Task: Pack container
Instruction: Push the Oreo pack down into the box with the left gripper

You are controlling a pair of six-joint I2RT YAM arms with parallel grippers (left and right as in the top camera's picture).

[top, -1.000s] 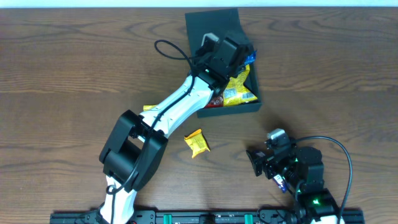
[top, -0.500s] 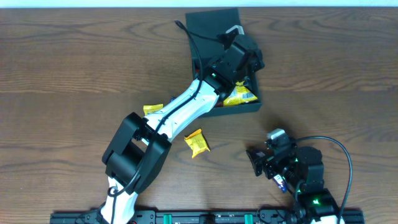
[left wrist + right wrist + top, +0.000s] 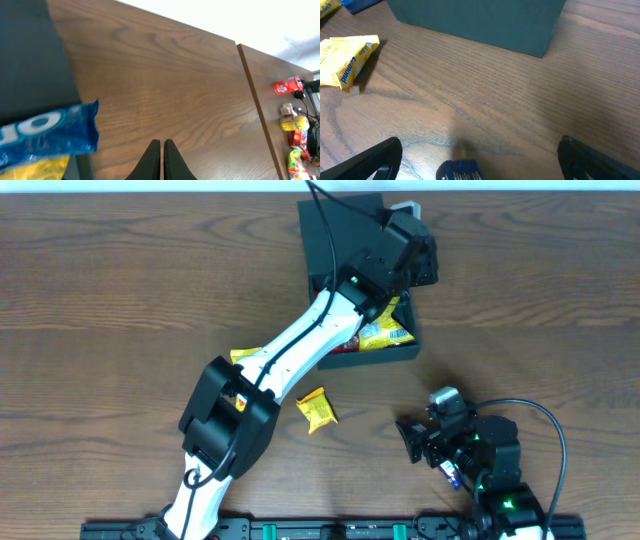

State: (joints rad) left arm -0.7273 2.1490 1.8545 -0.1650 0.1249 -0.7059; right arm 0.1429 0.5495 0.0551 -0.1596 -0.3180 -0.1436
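In the overhead view, the container (image 3: 380, 357) was seen at the far middle of the table (image 3: 120, 290), with its lid flap (image 3: 340, 225) laid open and a yellow packet (image 3: 385, 332) among others inside. The left gripper (image 3: 408, 255) was held over its far right corner. A loose yellow packet (image 3: 317, 408) lay near the front wall. The right gripper (image 3: 412, 442) was parked well apart.

In the left wrist view, the fingers (image 3: 152, 161) were pressed together with nothing pinched. A blue packet (image 3: 47, 131) lay at the container's dark edge.

In the right wrist view, the right gripper's jaws were spread wide and empty, and a small blue item (image 3: 460, 171) lay below them. The container's wall stood beyond.

The container was judged light, stiff but dentable, and matte rather than slippery. It would likely slide if pushed. The flap's free edge or a wall rim was judged the best hold.
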